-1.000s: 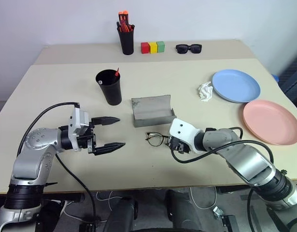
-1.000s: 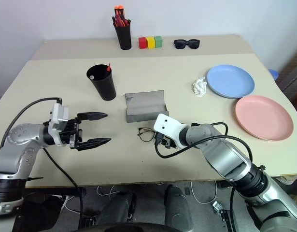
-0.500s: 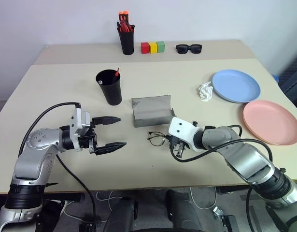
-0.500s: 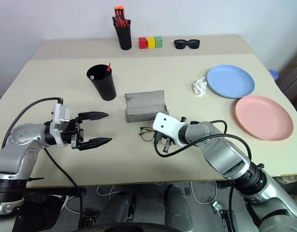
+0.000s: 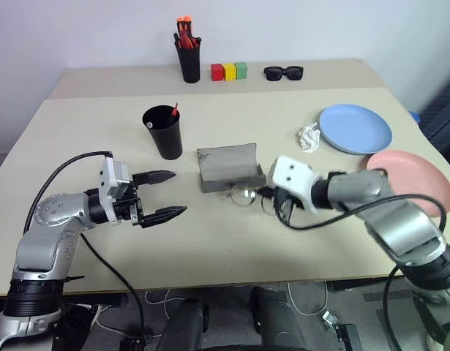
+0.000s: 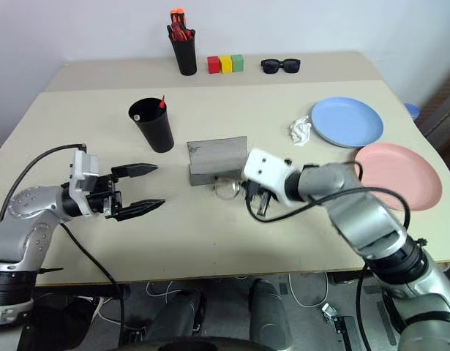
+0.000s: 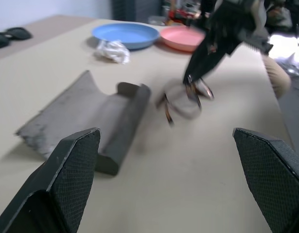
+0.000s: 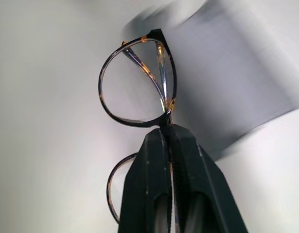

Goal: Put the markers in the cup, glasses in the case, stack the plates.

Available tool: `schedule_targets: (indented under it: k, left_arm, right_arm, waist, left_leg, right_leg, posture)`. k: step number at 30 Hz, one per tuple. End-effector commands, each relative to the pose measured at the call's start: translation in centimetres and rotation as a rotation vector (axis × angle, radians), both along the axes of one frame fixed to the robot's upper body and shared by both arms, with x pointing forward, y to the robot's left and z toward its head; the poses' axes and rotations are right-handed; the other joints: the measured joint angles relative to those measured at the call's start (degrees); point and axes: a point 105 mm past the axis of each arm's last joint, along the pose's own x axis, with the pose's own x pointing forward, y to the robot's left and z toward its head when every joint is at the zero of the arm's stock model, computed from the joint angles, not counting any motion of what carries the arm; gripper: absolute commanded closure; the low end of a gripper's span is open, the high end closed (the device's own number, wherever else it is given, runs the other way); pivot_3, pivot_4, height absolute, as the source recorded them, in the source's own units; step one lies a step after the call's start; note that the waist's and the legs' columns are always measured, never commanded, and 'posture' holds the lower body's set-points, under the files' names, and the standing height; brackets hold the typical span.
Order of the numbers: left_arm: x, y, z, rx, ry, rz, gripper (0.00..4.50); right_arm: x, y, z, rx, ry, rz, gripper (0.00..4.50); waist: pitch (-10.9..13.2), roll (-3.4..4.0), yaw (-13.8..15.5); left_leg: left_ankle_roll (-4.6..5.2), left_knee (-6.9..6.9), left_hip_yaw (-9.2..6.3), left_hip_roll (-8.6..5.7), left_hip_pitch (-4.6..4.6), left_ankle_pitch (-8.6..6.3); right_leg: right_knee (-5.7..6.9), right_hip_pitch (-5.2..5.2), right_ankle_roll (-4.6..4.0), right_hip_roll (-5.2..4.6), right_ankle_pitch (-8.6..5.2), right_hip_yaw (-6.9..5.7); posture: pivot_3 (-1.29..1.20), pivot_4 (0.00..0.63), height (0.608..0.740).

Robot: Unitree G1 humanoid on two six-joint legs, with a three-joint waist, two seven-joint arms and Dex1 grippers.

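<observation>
My right gripper (image 8: 164, 132) is shut on the bridge of the wire-rimmed glasses (image 8: 137, 82) and holds them in the air. The glasses (image 5: 244, 196) hang just in front of the open grey case (image 5: 228, 167). To the left, my left gripper (image 5: 170, 195) hovers open over the table with nothing in it, pointing toward the case. The black cup (image 5: 164, 133) stands behind it with the markers inside, a red tip (image 5: 176, 108) poking out. The blue plate (image 5: 355, 129) and pink plate (image 5: 418, 175) lie side by side at the right, the pink one partly behind my right arm.
A crumpled white paper (image 5: 309, 137) lies beside the blue plate. Along the back stand a pen holder with orange-red pens (image 5: 188, 57), three coloured blocks (image 5: 226, 71) and black sunglasses (image 5: 283, 72).
My right gripper closed on the glasses and lifted them off the table, up and toward the case. The left arm has stayed in place.
</observation>
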Motion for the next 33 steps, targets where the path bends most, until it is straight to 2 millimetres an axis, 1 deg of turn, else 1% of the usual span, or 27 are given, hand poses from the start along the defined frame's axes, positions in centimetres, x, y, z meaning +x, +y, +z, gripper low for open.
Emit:
schedule_targets:
  k: [1, 4, 7, 9, 11, 13, 16, 19, 24, 28, 32, 33]
  left_arm:
    - [0.0, 0.2, 0.9, 0.007, -0.044, 0.005, 0.00]
    - [0.2, 0.2, 1.1, 0.006, -0.058, 0.021, 0.00]
    - [0.2, 0.3, 0.9, 0.015, -0.063, 0.033, 0.00]
    - [0.2, 0.2, 0.8, 0.015, -0.062, 0.038, 0.00]
    - [0.1, 0.0, 0.9, 0.012, -0.067, 0.038, 0.00]
    - [0.1, -0.1, 1.0, 0.013, -0.072, 0.040, 0.00]
    - [0.1, -0.1, 1.1, 0.013, -0.074, 0.042, 0.00]
    - [0.1, -0.2, 1.1, 0.013, -0.075, 0.043, 0.00]
    - [0.0, -0.2, 1.0, 0.013, -0.073, 0.045, 0.00]
    - [0.0, -0.4, 0.9, 0.012, -0.072, 0.041, 0.00]
    - [0.2, -0.4, 1.0, 0.013, -0.075, 0.040, 0.00]
    - [0.2, -0.4, 1.1, 0.015, -0.079, 0.040, 0.00]
  right_arm:
    - [2.0, 0.4, 2.6, 0.015, -0.165, 0.000, 4.42]
    - [3.6, 1.2, 4.0, 0.032, -0.262, 0.000, 4.42]
    - [4.6, 2.7, 4.1, -0.001, -0.351, 0.045, 4.42]
    - [5.4, 3.5, 3.8, -0.028, -0.393, 0.068, 4.42]
    - [6.0, 4.2, 2.9, -0.047, -0.407, 0.087, 4.42]
    - [6.2, 5.1, 2.1, -0.051, -0.430, 0.121, 4.42]
    - [6.4, 5.8, 0.8, -0.046, -0.425, 0.146, 4.42]
    - [6.5, 5.6, -1.0, -0.089, -0.389, 0.166, 4.42]
    - [5.7, 4.8, -2.4, -0.116, -0.338, 0.189, 4.42]
    - [5.1, 4.4, -3.0, -0.153, -0.347, 0.216, 4.42]
    - [5.1, 4.4, -2.7, -0.092, -0.296, 0.202, 4.42]
    - [5.1, 4.4, -2.7, -0.093, -0.287, 0.202, 4.16]
  waist:
    - [0.00, 0.00, -0.01]
    - [0.00, 0.00, 0.04]
    - [0.01, 0.00, -0.01]
    - [0.01, 0.00, -0.14]
    - [0.01, 0.00, -0.19]
    - [0.01, 0.01, -0.19]
    - [0.01, 0.01, -0.16]
    - [0.01, 0.01, -0.07]
    - [0.01, 0.02, -0.14]
    - [0.02, 0.03, -0.21]
    - [0.02, 0.03, -0.29]
    - [0.02, 0.03, -0.25]
  left_leg:
    - [0.00, 0.00, 0.00, 0.00, -0.01, 0.00]
    - [0.00, 0.00, 0.01, -0.01, -0.03, 0.00]
    - [-0.01, -0.01, 0.01, -0.01, -0.07, 0.00]
    - [-0.01, -0.02, 0.02, -0.01, -0.06, 0.00]
    - [-0.01, -0.06, 0.02, -0.01, -0.04, 0.00]
    - [-0.02, -0.07, 0.02, -0.01, -0.06, 0.01]
    - [-0.03, -0.07, 0.03, -0.02, -0.13, 0.01]
    - [-0.03, -0.08, 0.03, -0.02, -0.14, 0.01]
    - [-0.03, -0.09, 0.03, -0.03, -0.14, 0.01]
    - [-0.03, -0.10, 0.03, -0.02, -0.13, 0.01]
    - [-0.03, -0.10, 0.03, -0.02, -0.13, 0.01]
    - [-0.03, -0.10, 0.03, -0.02, -0.12, 0.01]
  right_leg:
    - [-0.02, 0.00, 0.00, 0.00, 0.00, 0.00]
    - [-0.04, -0.01, 0.00, 0.00, 0.01, 0.00]
    - [-0.03, -0.06, -0.01, 0.00, 0.01, 0.01]
    - [-0.03, -0.07, -0.02, 0.00, 0.02, 0.01]
    - [-0.01, -0.10, -0.02, 0.00, 0.02, 0.01]
    - [-0.01, -0.13, -0.03, 0.00, 0.02, 0.01]
    - [0.01, -0.21, -0.05, 0.00, 0.04, 0.02]
    - [0.02, -0.23, -0.05, 0.00, 0.04, 0.02]
    - [0.03, -0.23, -0.05, 0.00, 0.04, 0.02]
    - [0.03, -0.23, -0.06, 0.00, 0.04, 0.02]
    - [0.04, -0.24, -0.06, 0.01, 0.04, 0.02]
    - [0.04, -0.23, -0.06, 0.01, 0.04, 0.02]
  posture:
    - [0.00, 0.150, 0.740]
    - [0.00, 0.150, 0.740]
    - [0.00, 0.150, 0.740]
    - [0.00, 0.150, 0.740]
    - [0.00, 0.150, 0.740]
    - [0.00, 0.150, 0.740]
    - [0.00, 0.150, 0.740]
    - [0.00, 0.150, 0.740]
    - [0.00, 0.150, 0.740]
    - [0.00, 0.150, 0.740]
    - [0.00, 0.150, 0.740]
    - [0.00, 0.150, 0.740]
